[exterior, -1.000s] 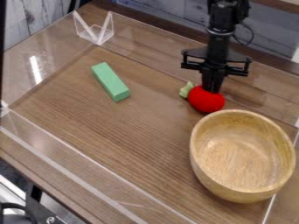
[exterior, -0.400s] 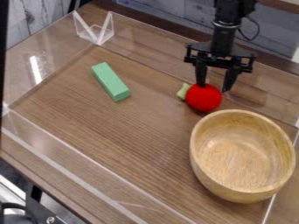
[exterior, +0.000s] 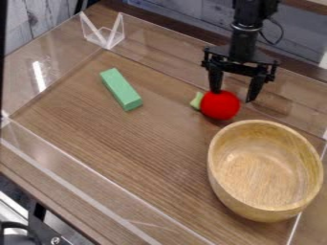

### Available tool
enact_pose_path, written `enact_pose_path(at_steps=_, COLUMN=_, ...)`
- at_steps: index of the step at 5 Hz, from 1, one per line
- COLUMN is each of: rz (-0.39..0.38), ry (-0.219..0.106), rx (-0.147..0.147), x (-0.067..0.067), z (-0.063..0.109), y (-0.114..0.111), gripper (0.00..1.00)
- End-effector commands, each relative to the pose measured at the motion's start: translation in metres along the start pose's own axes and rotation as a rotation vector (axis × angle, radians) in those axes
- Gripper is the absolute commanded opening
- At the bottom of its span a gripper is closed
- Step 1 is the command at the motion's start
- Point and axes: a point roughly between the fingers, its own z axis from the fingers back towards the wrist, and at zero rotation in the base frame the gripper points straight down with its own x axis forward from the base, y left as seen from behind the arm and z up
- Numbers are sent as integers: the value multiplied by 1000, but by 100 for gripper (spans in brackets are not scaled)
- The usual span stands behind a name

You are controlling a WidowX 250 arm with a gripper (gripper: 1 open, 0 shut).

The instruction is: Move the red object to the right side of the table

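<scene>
Apparently the carrying is done: the strawberry toy rests on the counter, right of the green block, and the hand stands spread, released; only backing away seems left.

Light falls fairly evenly and moderately bright over the brown counter, its wood grain readable though soft. No pale glint sits on the matte red toy, and the inside of the wooden bowl shades gently from one part to another (nothing harsh about it). Thin whitish reflections run along the clear wall. The black arm is dark enough to swallow most of its detail. The picture is small and coarse, so fine edges look smudged; where the light comes from, I cannot tell.
</scene>
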Motion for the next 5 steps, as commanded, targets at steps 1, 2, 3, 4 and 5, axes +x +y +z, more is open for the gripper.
enact_pose_path(at_steps=1, rz=-37, ry=-98, rx=-28, x=8, z=50, y=18, gripper=100)
enact_pose_path(at_steps=2, rz=-79, ry=-138, rx=-38, x=13, z=78, y=42, gripper=100)
enact_pose_path(at_steps=3, rz=-127, ry=-155, rx=-35, x=2, z=105, y=50, gripper=100)
enact_pose_path(at_steps=4, rz=-207, ry=-140, rx=-44, x=-10, z=104, y=37, gripper=100)
enact_pose_path(at_steps=5, rz=-242, ry=-109, rx=-43, x=-15, z=88, y=39, gripper=100)
